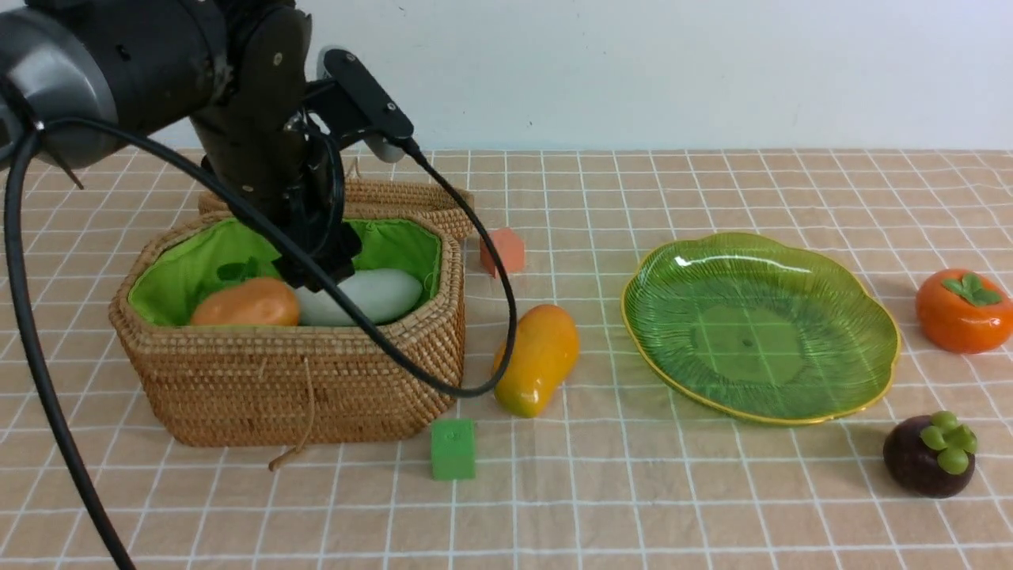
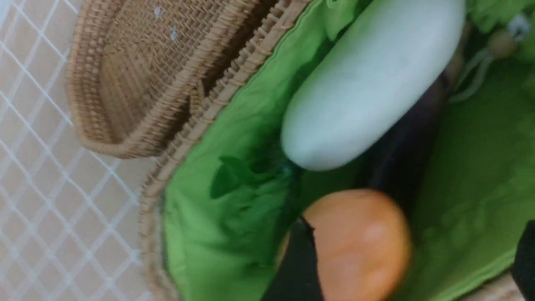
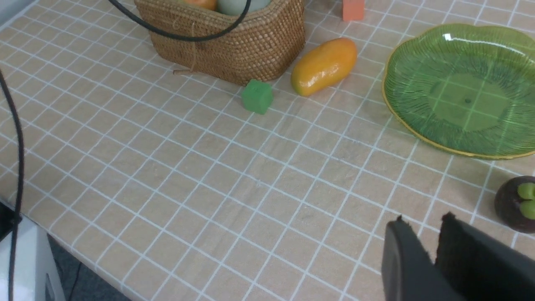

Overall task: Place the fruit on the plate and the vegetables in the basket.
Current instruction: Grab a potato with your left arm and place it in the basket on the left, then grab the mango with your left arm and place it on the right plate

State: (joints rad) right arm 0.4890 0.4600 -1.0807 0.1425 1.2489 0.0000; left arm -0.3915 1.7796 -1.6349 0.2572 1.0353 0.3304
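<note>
The wicker basket (image 1: 301,388) holds the tan-orange potato (image 1: 245,302), the white radish (image 1: 376,294) and, in the left wrist view, a dark eggplant (image 2: 403,167) under the radish (image 2: 368,83). My left gripper (image 1: 316,265) hangs above the basket, open; the potato (image 2: 359,246) lies below the fingers (image 2: 296,267). The mango (image 1: 538,360) lies on the table between the basket and the green plate (image 1: 791,396). The persimmon (image 1: 961,310) and the mangosteen (image 1: 930,455) sit right of the plate. My right gripper (image 3: 424,219) hovers near the mangosteen (image 3: 516,205), its jaws slightly apart and empty.
The basket's lid (image 1: 411,198) lies open behind it. An orange cube (image 1: 502,252) sits behind the mango and a green block (image 1: 453,449) in front of the basket. The left arm's black cable (image 1: 475,380) loops down beside the mango.
</note>
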